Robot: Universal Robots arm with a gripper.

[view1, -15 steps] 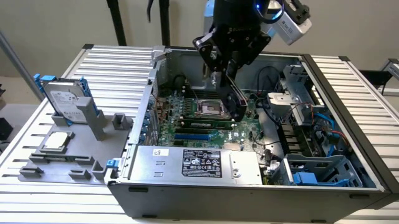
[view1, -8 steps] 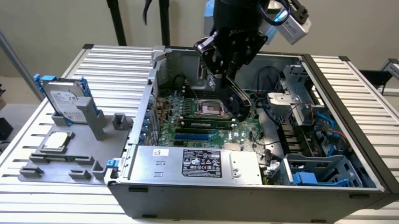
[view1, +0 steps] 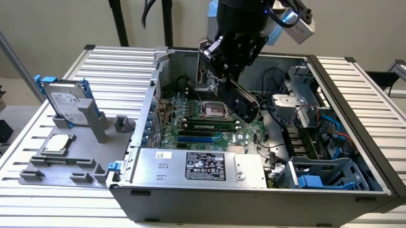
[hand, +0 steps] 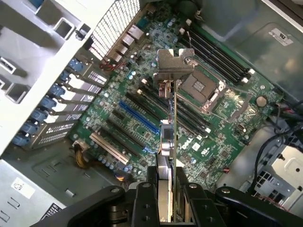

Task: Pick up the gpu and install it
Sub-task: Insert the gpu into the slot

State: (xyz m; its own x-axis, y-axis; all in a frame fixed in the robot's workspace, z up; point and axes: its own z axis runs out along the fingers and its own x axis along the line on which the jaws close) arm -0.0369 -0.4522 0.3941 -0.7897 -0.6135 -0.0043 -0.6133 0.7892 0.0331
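**Exterior view.** An open case (view1: 254, 199) lies on a slatted table (view1: 108, 61). Inside it are a green motherboard (view1: 250, 135), a silver power supply (view1: 197, 166) along the near wall, and a drive cage (view1: 330, 173) with blue parts at the exterior view's right. The gripper (view1: 229, 71) hangs over the case, clamped on the gpu (view1: 246, 103). The dark card is tilted in the air above the motherboard, near the CPU socket (view1: 212, 111). At the exterior view's left, outside the case, a grey fixture (view1: 63, 166) holds an upright hard drive (view1: 68, 102) with blue rails and a flat silver chip (view1: 58, 142).

**Wrist view.** The gpu is seen edge-on between the two dark fingers (hand: 142, 203), which press its faces. Its silver bracket (hand: 175, 64) is at the end far from the gripper. Beneath the card lie the motherboard's slots, one of them blue (hand: 139, 118). Whether the card touches the board cannot be told.
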